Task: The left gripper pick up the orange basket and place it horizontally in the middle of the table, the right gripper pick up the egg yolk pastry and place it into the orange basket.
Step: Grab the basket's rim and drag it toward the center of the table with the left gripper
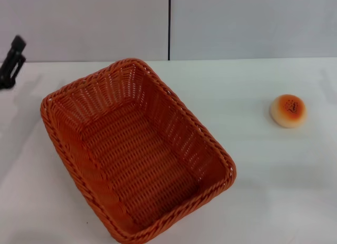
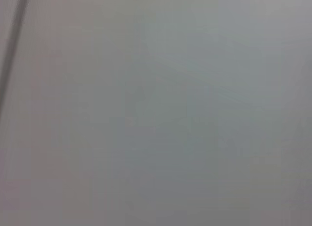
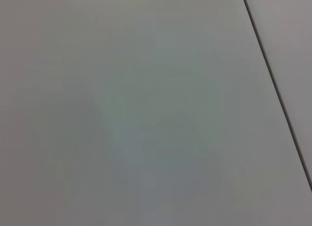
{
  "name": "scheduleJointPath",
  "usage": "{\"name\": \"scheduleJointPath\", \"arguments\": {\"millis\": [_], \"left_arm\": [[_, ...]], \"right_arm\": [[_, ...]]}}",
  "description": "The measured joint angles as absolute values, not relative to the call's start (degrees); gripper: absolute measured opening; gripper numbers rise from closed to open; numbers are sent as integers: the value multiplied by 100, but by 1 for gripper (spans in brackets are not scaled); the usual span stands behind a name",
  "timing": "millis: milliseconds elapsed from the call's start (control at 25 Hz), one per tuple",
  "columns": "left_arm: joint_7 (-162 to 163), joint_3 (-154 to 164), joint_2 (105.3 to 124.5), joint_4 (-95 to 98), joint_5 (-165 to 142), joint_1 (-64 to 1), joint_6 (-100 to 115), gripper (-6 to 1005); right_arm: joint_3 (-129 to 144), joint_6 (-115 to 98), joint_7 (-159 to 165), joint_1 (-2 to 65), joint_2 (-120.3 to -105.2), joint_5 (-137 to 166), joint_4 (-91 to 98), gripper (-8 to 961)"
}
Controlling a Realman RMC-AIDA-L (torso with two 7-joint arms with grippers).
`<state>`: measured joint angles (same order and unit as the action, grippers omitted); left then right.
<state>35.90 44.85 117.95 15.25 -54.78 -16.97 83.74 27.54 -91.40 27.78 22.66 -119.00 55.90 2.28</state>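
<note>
The orange basket (image 1: 174, 123) lies empty on the white table (image 1: 258, 181), left of centre in the head view, turned at a slant with one corner pointing to the front. The egg yolk pastry (image 1: 288, 111) sits alone on the table to the right, well apart from the basket. My left gripper (image 1: 11, 62) shows as a black claw at the far left edge, behind and to the left of the basket, not touching it. The right gripper is out of view. Both wrist views show only a plain pale surface crossed by a dark seam.
A grey wall with a dark vertical seam (image 1: 169, 26) stands behind the table's far edge. Bare tabletop lies between the basket and the pastry and in front of the pastry.
</note>
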Motion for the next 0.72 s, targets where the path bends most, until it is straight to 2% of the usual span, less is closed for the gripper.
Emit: {"name": "scheduleJointPath", "arguments": {"millis": [120,280,320,480,720], "left_arm": [[3966,4765,11781,2009,-5503,-1627,8163,593],[5810,5307,11714,4005,-6687,-1469,7218,593],[5810,5307,11714,4005,-6687,-1469,7218,593],[7341,5284,11633,5317,-8327,-1663,7167,593],[8861,5306,11683,6619,-10446,-1988,7273,594]], "right_arm": [[2727,-9176,2777,2237,-11900,5590,229,686],[2670,-9202,2778,2200,-11904,5590,229,687],[2670,-9202,2778,2200,-11904,5590,229,687],[2629,-9204,2778,2193,-11907,5590,229,687],[2628,-9173,2777,2204,-11909,5590,229,687]]}}
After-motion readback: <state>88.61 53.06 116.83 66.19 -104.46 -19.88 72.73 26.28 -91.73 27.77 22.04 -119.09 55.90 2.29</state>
